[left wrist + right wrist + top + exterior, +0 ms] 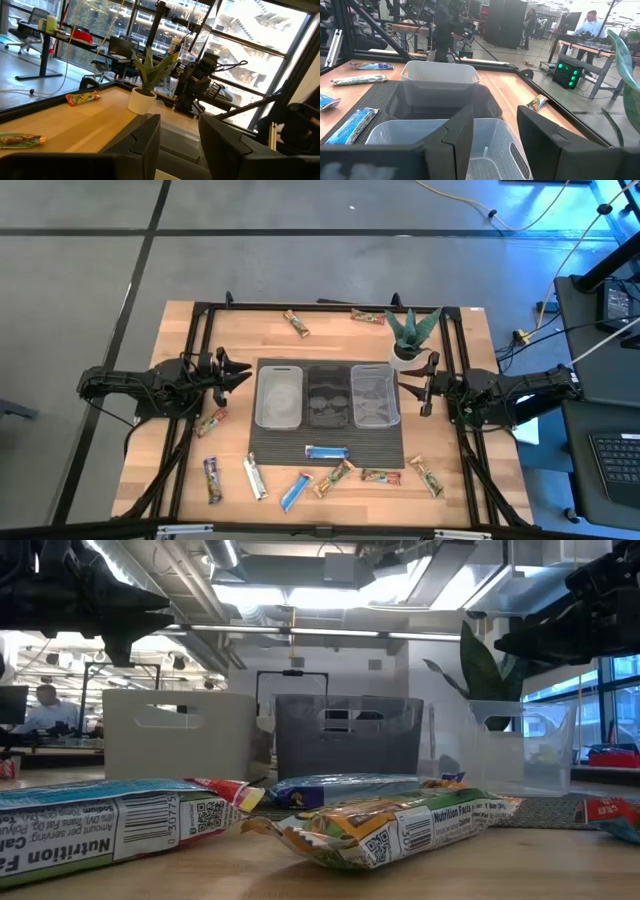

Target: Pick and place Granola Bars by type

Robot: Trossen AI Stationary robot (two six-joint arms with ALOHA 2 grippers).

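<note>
On the wooden table (180,470), three bins sit side by side on a dark mat (325,448): left bin (279,395), middle bin (326,394), right bin (374,394). All three look empty from above.

Granola Bars are scattered around them. Along the front edge, w/ gaps between most: a purple one (212,480), a silver one (256,477), a blue one (294,491), and three tan/green ones (334,478), (380,476), (426,476). Another blue bar (326,452) lies on the mat just in front of the middle bin. One tan/green bar (211,422) sits left of the bins, near the left arm. Two more lie at the back edge, (296,324) and (367,317) (the second is just beside the potted plant (411,332)).

Left gripper (232,372) hovers just left of the left bin, fingers spread apart, holding nothing. Right gripper (422,387) hovers just right of the right bin, near the plant pot, fingers also spread & empty.

In the low view a person (44,708) sits in the room behind the table.
</note>
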